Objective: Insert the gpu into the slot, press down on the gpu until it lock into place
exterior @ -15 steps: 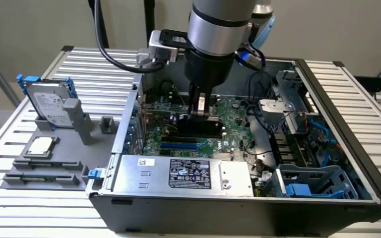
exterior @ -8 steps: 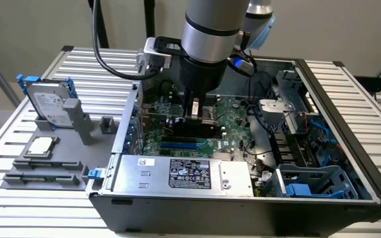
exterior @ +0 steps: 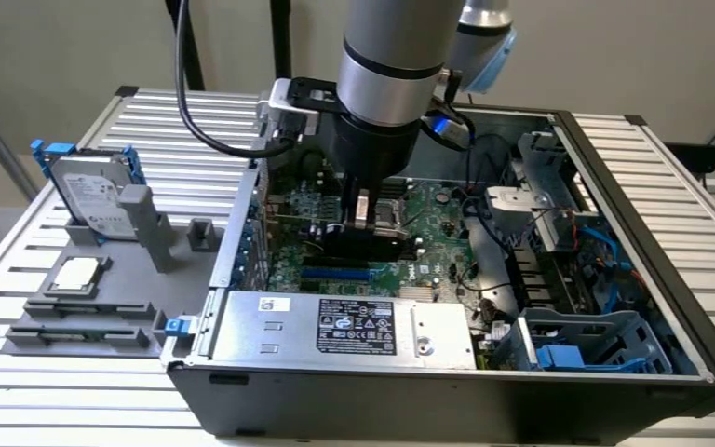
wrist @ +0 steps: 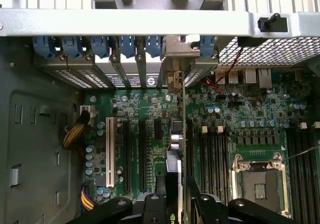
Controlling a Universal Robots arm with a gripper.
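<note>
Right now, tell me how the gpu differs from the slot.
The gpu is black-shrouded; the slot is bright blue. The gpu stands on edge in the gripper, while the slot lies flat on the motherboard. The gpu is tall and broad; the slot is a thin strip. Both are elongated and look parallel.

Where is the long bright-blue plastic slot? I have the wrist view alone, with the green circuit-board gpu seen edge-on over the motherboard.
Observer: In the exterior view the slot shows just beneath the gpu's black shroud, toward the silver metal power supply box.
Operator: Is the card held?
Observer: Yes. The gripper is shut on its upper edge, reaching down into the open black computer case.
Operator: Anything outside the case?
Observer: A grey hard drive stands in a grey plastic fixture on the exterior view's left.
</note>
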